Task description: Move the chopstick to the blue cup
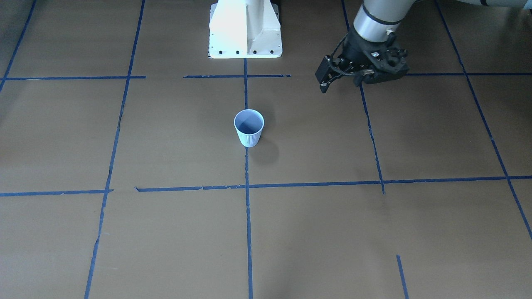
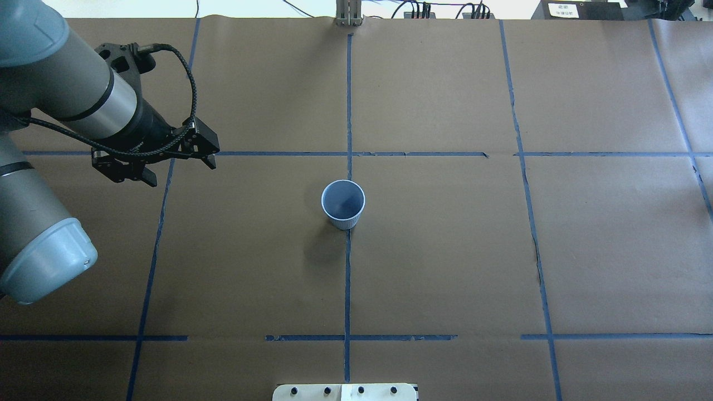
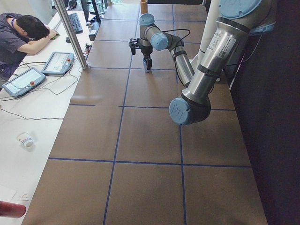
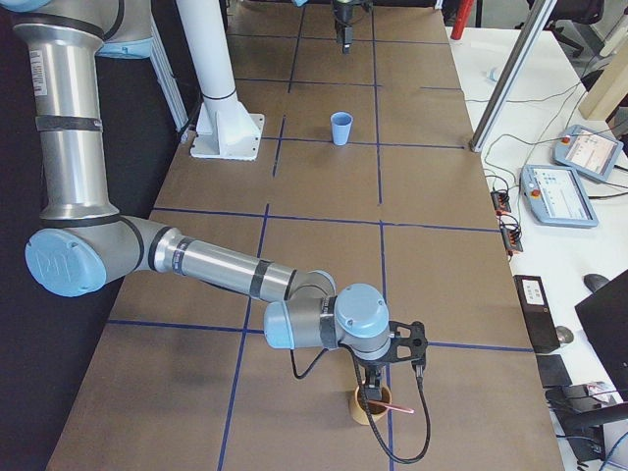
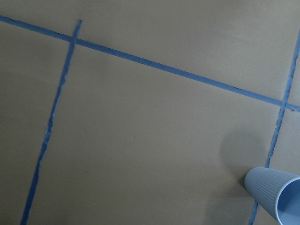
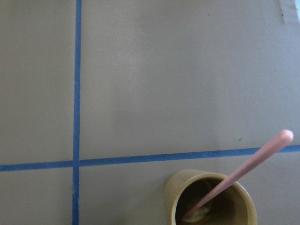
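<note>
Light: bright, even, cool-toned, from above
Shadows: soft-edged; the blue cup throws a faint blot on the brown table paper, toward the robot's left
Glare: white pedestal blown out in the front-facing view; far table edge washed white overhead
Focus: fixed views sharp; both wrist views soft and greyish, chopstick edges blurred

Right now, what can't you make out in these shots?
- Right gripper: seen only in the exterior right view, in the foreground, above the tan cup; open or shut unclear.
- Chopstick: lower end lost in the cup's dark inside, right wrist view.
- Blue cup: cut off by the frame corner in the left wrist view.
- Right arm, tan cup and chopstick: outside the overhead and front views.
</note>
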